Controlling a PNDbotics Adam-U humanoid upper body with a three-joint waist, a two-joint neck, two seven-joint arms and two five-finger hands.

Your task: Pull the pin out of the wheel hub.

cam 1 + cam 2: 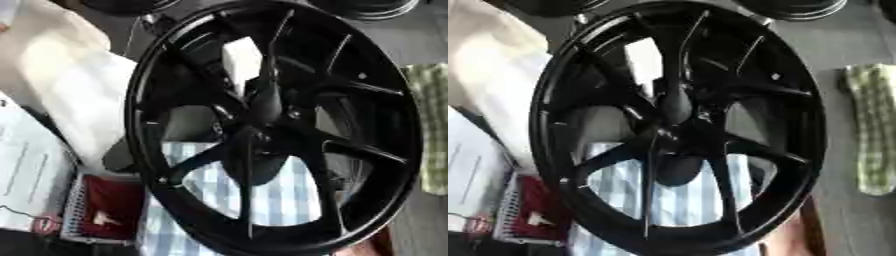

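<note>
A: Where is the wheel (271, 125)?
B: Tilted, filling the centre, over a striped cloth (675, 200). Its hub (262, 131) is dark; a pin with a white head can be made out.
A: The hands?
B: Neither shows in either view.
A: Surroundings?
B: White cloth (74, 85) far left; checked towel (872, 125) right.

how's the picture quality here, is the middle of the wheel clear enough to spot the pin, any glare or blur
Both views are soft and blurred. In the left eye view the black wheel merges into one dark mass at its hub; the pin's white head can be made out. In the right eye view the white material at upper left is washed out.
</note>
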